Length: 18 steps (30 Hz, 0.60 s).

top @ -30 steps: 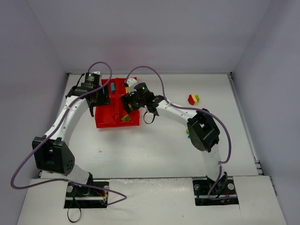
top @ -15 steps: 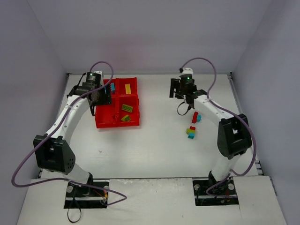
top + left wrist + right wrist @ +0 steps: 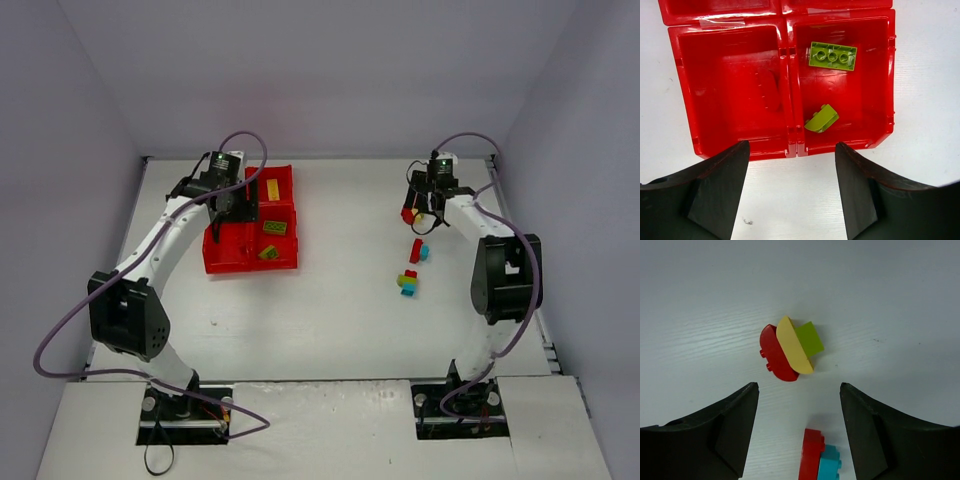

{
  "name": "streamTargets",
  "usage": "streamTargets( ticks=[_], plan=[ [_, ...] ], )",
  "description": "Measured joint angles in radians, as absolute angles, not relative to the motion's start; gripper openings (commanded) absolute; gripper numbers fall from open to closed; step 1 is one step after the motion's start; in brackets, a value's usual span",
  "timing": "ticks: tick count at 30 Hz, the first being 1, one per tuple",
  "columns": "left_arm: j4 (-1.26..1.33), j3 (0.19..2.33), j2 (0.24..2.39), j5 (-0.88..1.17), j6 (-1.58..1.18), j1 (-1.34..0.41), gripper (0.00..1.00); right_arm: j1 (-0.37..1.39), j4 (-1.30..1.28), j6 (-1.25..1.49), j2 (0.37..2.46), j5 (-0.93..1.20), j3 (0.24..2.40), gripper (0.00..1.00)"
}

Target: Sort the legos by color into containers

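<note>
The red tray of containers (image 3: pixel 225 262) lies at the back left. A yellow lego (image 3: pixel 272 188) sits in its far right compartment, and two green legos (image 3: pixel 833 55) (image 3: pixel 821 119) in the near right one. The near left compartment (image 3: pixel 730 90) holds a red lego. My left gripper (image 3: pixel 791 150) hangs open above the tray's near edge. My right gripper (image 3: pixel 799 387) is open and empty, just short of a red, yellow and green clump (image 3: pixel 790 350) on the table. A red and cyan pair (image 3: pixel 817 460) lies below it between the fingers. A further multicolour clump (image 3: pixel 407 283) lies closer to the bases.
White walls close the table on three sides. The right arm's cable (image 3: pixel 470 140) loops near the back right corner. The right wall stands close beside the right arm (image 3: pixel 505 275).
My right arm has swung from over the tray across to the back right, over the red, yellow and green clump, its jaws narrowing a little. The left gripper shifted slightly right over the tray.
</note>
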State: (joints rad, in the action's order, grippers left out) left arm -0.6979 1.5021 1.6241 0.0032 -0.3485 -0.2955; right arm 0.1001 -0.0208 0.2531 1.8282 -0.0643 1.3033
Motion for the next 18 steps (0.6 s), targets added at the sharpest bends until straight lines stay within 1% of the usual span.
streamTargets(
  ticks=[7, 12, 18],
  plan=[
    [-0.699, 1.504, 1.625, 0.003, -0.35, -0.309, 0.63, 0.083, -0.054, 0.19, 1.963, -0.026, 1.386, 0.63],
    [-0.698, 1.504, 1.625, 0.003, -0.35, -0.315, 0.63, 0.084, -0.073, 0.211, 1.983, 0.001, 1.405, 0.61],
    [-0.699, 1.504, 1.625, 0.01, -0.352, -0.321, 0.63, 0.086, -0.072, 0.279, 1.994, -0.001, 1.435, 0.63]
  ],
)
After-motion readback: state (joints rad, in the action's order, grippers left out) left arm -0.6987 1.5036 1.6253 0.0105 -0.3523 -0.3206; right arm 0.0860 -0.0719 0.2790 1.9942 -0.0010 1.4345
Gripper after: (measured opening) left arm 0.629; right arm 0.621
